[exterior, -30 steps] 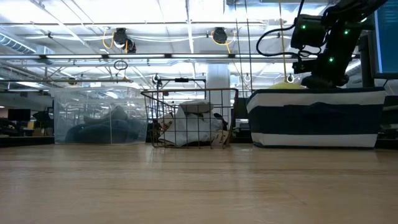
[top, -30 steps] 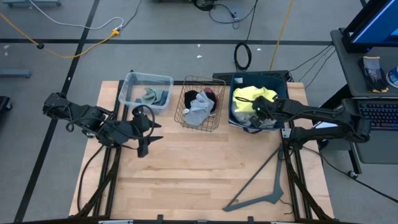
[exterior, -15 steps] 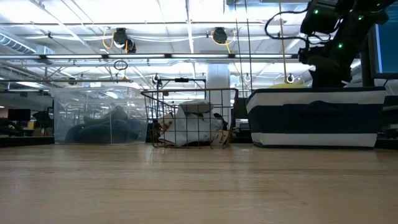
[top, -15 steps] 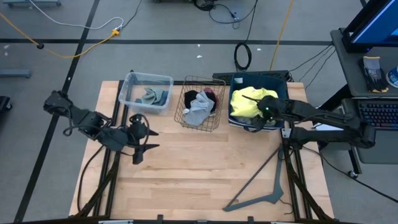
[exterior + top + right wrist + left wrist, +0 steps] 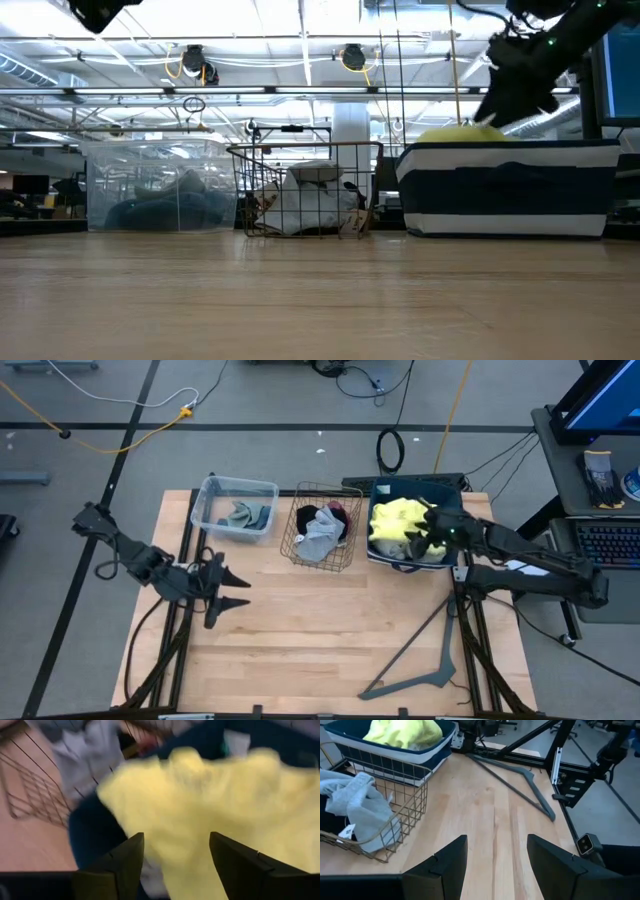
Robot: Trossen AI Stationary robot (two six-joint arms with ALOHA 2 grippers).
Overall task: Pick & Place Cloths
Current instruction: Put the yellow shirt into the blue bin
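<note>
Nearest you, the grey V-shaped bar point(image 5: 420, 660) is lying by the tabletop's point(image 5: 300, 630) front right corner. Your left gripper point(image 5: 226, 588) is hovering over the left side, jaws open and empty. Along the far edge, 3 bins are sitting: the clear bin point(image 5: 233, 508), the wire basket point(image 5: 322, 526) and the navy bin point(image 5: 415, 525). Your right gripper point(image 5: 425, 538) is hanging over the yellow cloth point(image 5: 400, 520) in the navy bin, jaws apart, gripping nothing.
</note>
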